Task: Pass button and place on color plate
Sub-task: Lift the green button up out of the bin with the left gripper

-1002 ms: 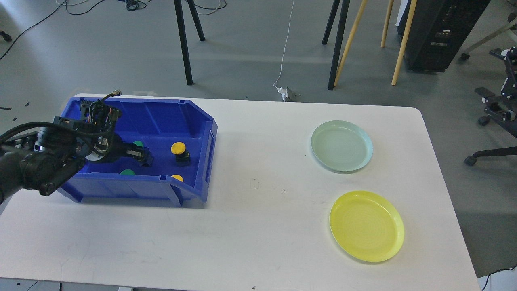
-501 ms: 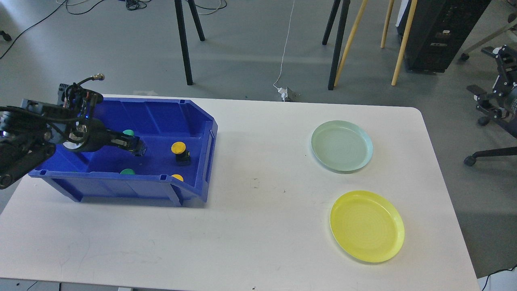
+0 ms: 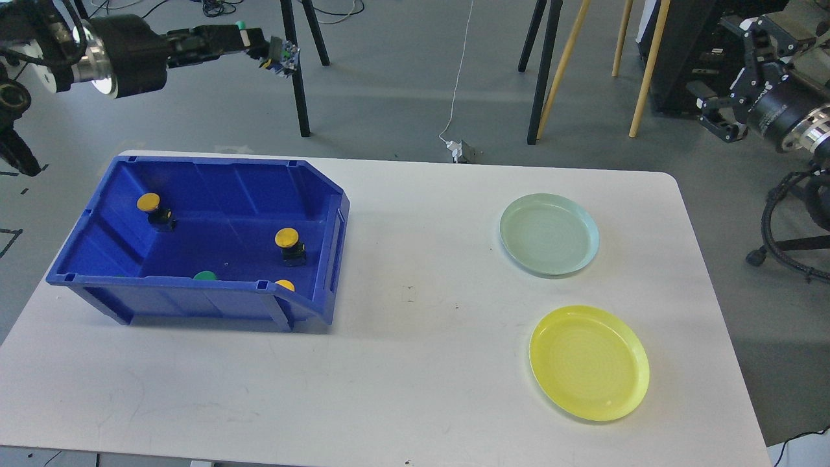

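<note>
My left gripper (image 3: pixel 262 47) is raised high above the table's far left, beyond the blue bin (image 3: pixel 311 188). It is shut on a small button (image 3: pixel 280 56) with a dark body; a bit of green shows at the fingers. In the bin lie a yellow button (image 3: pixel 149 203) at the back left, a yellow button (image 3: pixel 286 239) at the right, a green button (image 3: pixel 205 275) and another yellow one (image 3: pixel 283 285) by the front wall. A pale green plate (image 3: pixel 548 233) and a yellow plate (image 3: pixel 589 363) lie on the table's right side. My right gripper (image 3: pixel 716 107) hangs off the table at the far right, its fingers wide open and empty.
The white table (image 3: pixel 415 363) carries the bin on the left and the two plates on the right. Black and wooden stand legs (image 3: pixel 541 71) stand on the floor behind the table. A black cabinet (image 3: pixel 700 58) stands at the back right.
My left gripper has lifted out of the bin with a green button and swung up and to the right. A yellow button at the bin's back left is now uncovered. The right arm has come further into view.
</note>
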### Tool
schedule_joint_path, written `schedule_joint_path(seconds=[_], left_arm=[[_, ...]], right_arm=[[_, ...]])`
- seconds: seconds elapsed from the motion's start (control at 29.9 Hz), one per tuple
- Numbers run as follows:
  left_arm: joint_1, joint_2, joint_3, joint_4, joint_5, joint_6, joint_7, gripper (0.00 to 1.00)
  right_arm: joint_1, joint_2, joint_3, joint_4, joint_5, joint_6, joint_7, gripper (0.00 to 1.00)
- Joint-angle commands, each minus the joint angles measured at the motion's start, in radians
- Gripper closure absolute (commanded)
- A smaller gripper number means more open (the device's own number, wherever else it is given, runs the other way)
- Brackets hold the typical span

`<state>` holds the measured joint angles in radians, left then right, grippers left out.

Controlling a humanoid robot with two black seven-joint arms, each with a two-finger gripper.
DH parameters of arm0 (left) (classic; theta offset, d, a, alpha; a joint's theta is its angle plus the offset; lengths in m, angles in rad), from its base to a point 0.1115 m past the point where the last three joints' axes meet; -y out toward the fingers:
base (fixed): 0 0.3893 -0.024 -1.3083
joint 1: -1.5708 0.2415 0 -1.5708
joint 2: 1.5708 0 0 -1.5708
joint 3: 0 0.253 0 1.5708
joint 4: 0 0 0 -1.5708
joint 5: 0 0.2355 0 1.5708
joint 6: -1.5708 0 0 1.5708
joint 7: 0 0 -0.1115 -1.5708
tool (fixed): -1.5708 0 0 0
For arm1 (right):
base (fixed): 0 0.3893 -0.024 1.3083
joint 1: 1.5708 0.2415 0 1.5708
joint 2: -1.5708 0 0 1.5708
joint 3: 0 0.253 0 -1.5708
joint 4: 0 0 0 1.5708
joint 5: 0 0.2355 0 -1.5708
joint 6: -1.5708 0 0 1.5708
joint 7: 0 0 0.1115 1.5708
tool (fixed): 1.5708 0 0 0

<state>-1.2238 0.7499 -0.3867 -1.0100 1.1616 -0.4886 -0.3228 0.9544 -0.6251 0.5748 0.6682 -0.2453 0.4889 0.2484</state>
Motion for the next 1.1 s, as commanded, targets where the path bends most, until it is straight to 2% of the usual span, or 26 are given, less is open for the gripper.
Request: schedule_joint_path(seconds=[0.0,0.23,0.33,0.7,1.07], left_arm=[[-0.036,-0.082,-0.014,0.016,-0.078,0.0,-0.007,0.72],[-0.092,-0.329,-0.014,0.166,-0.135,0.0,-0.007,0.72],[-0.108,-0.388,-0.014,0.183,-0.16,0.0,-0.009,0.72],[-0.14,-0.42,0.0,0.226,-0.269,0.0,-0.01,0.72],[-0.143,-0.448,-0.001,0.218,-0.27,0.0,-0.012,0.72]], right_arm=[[0.029,0.028,0.004,0.074,0.0,0.0,0.0,0.02],[0.043,0.057,0.003,0.272,-0.005,0.0,0.0,0.02],[0.044,0.067,0.003,0.355,-0.021,0.0,0.0,0.02],[0.053,0.085,0.036,0.429,-0.075,0.0,0.032,0.02],[0.099,0.125,0.039,0.419,-0.078,0.0,0.034,0.02]])
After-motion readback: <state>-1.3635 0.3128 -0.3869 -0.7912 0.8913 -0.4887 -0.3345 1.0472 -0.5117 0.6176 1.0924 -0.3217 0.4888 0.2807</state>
